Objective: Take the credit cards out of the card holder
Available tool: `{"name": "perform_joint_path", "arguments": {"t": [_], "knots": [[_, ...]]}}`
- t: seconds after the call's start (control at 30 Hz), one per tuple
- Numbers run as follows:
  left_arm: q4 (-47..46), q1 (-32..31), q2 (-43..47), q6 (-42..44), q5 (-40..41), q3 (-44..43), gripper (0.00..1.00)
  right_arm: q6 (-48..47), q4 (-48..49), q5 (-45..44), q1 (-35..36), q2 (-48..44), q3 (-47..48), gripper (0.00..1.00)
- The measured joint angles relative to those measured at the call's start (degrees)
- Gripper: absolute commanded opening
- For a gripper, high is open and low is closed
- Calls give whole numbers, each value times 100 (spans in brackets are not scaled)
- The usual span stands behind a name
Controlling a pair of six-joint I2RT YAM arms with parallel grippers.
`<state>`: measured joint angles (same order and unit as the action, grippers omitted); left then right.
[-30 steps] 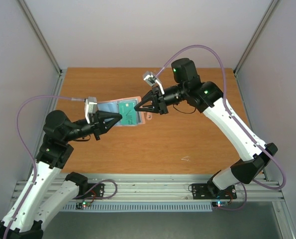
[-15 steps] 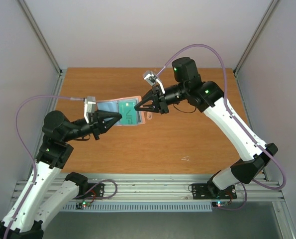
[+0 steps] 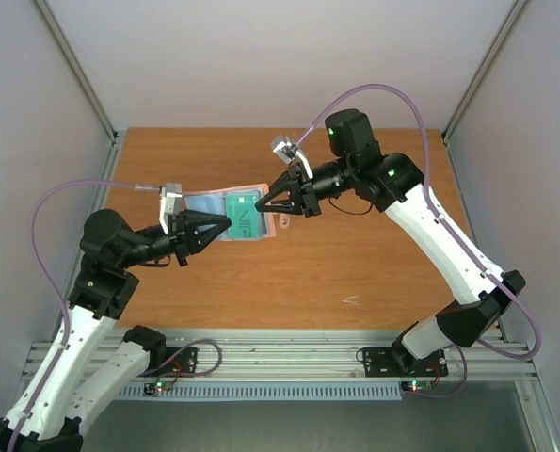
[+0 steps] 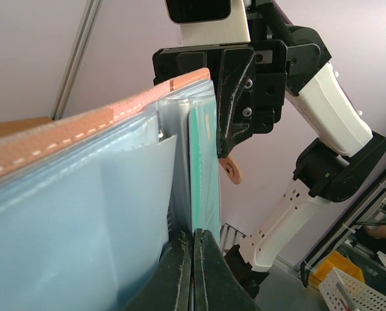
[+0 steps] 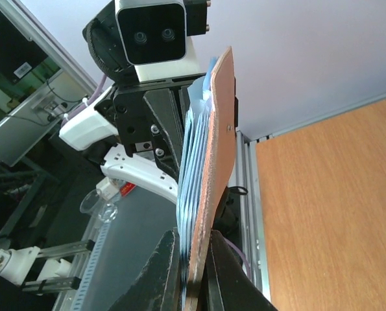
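Note:
The card holder (image 3: 204, 207) is held in the air between both grippers, open, with its pale blue inside facing up and a pink edge at the back. My left gripper (image 3: 227, 221) is shut on the edge of the teal-green card (image 3: 246, 213), which sits in a sleeve. In the left wrist view the jaws (image 4: 193, 236) pinch that card (image 4: 204, 168) beside the holder's sleeves (image 4: 82, 194). My right gripper (image 3: 262, 201) is shut on the holder's far end. In the right wrist view it (image 5: 194, 243) clamps the pink cover (image 5: 220, 129) and the blue sleeves. The black, blue and red cards are hidden.
The wooden table (image 3: 355, 245) lies below, with a small white mark (image 3: 352, 301) near the front. A pink snap tab (image 4: 231, 172) hangs from the holder. Grey walls stand at both sides, and a metal rail (image 3: 280, 363) runs along the near edge.

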<state>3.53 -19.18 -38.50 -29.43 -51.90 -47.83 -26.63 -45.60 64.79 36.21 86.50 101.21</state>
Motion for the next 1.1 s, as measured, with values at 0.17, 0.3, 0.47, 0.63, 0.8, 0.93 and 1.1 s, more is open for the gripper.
{"name": "perform_joint_path", "arguments": {"t": [0.17,0.3,0.47,0.63,0.8,0.93,1.1], "knots": [[31,0,7,-15,-39,0,0,-44,-87,48,0,13,0,18],[15,39,7,-22,-37,0,0,44,-111,92,-61,17,7,24],[-50,55,0,-101,-11,0,0,140,-37,96,-74,22,7,28],[-90,59,0,-144,35,0,0,256,142,39,-35,24,-70,14],[-92,59,0,-203,70,0,0,214,155,42,-15,24,-101,1],[-92,59,0,-214,68,0,0,155,144,63,-33,24,-101,1],[-87,57,-2,-208,63,0,0,72,94,87,-96,24,-101,1]]}}
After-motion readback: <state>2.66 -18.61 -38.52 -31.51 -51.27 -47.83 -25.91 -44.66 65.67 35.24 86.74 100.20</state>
